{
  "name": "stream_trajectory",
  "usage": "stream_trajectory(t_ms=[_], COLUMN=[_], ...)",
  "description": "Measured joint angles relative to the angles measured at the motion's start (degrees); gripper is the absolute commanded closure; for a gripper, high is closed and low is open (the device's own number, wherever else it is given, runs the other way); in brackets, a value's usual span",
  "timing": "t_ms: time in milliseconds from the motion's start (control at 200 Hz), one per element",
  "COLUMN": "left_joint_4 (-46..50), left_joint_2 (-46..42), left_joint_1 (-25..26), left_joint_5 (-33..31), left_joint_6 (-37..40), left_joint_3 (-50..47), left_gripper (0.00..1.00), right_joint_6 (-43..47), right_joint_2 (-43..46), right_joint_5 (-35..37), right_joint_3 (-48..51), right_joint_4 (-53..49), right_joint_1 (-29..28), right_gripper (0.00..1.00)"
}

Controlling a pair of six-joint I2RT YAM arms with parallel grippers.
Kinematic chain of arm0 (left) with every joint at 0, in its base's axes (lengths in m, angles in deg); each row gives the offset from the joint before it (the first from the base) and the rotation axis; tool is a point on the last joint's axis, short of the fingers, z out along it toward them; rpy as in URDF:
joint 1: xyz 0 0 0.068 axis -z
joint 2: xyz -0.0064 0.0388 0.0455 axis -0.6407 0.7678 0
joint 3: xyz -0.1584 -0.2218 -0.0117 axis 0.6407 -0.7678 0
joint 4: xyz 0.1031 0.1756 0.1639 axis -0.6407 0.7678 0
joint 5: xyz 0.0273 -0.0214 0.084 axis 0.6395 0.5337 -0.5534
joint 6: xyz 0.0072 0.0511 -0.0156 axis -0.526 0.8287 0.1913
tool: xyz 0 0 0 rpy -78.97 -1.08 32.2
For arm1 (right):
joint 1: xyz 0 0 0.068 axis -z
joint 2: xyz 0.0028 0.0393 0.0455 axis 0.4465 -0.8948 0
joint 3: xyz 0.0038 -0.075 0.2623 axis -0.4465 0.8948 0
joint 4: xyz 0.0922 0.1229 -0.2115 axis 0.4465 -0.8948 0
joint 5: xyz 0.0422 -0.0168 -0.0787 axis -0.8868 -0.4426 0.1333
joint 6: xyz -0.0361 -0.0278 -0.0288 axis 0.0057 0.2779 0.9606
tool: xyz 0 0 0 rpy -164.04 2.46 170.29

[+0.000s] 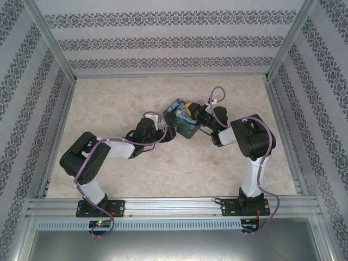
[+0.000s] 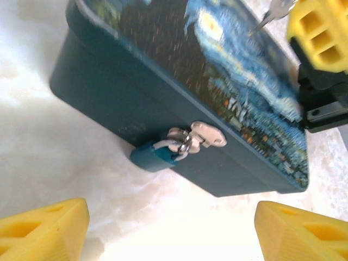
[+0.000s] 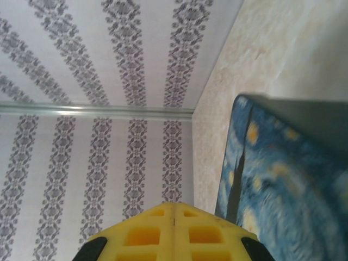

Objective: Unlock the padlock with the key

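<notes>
padlock (image 2: pixel 154 156): teal body, hangs from hasp (image 2: pixel 206 135) on box (image 2: pixel 163 76) front, keyhole hidden
left gripper (image 2: pixel 174 231): fingers wide apart, near padlock, holding nothing
right gripper (image 3: pixel 174 217): fingers pressed together above box lid, pinching key (image 2: pixel 273 12)
key: blurred, cut by frame edge, bow hidden

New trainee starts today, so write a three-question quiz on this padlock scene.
1. True or false: the padlock hangs at the hasp of the night-sky box.
2. The left tool is: A open, B shut on the padlock, C shut on the hasp.
3. Fill in: the key is held by the ___ tool.
Key: 1 true; 2 A; 3 right tool.
</notes>
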State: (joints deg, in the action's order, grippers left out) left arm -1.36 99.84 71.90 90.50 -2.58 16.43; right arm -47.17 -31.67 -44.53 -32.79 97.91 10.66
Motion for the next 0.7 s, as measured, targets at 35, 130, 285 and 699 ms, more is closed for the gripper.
stream_trajectory(t_ms=[35, 130, 285, 699], left_joint_4=[0.48, 1.9, 5.55, 15.5], left_joint_2=[-1.22, -4.7, -10.49, -24.22], left_joint_1=[-0.28, -0.31, -0.31, -0.37], left_joint_5=[-0.42, -1.18, -2.75, -6.64], left_joint_6=[0.13, 0.17, 0.15, 0.04], left_joint_3=[-0.2, -1.27, -3.89, -7.78], left_gripper=[0.18, 0.17, 0.16, 0.14], right_joint_6=[0.39, 1.38, 3.19, 13.18], right_joint_2=[0.0, -0.39, -3.89, -17.88], right_joint_5=[-0.39, -1.38, -3.26, -8.24], right_joint_3=[-0.94, -4.04, -12.37, -38.6], right_joint_4=[-1.66, -6.58, -13.53, -39.69], right_joint_1=[0.81, 2.62, 4.48, 4.52], right_gripper=[1.0, 1.0, 1.0, 1.0])
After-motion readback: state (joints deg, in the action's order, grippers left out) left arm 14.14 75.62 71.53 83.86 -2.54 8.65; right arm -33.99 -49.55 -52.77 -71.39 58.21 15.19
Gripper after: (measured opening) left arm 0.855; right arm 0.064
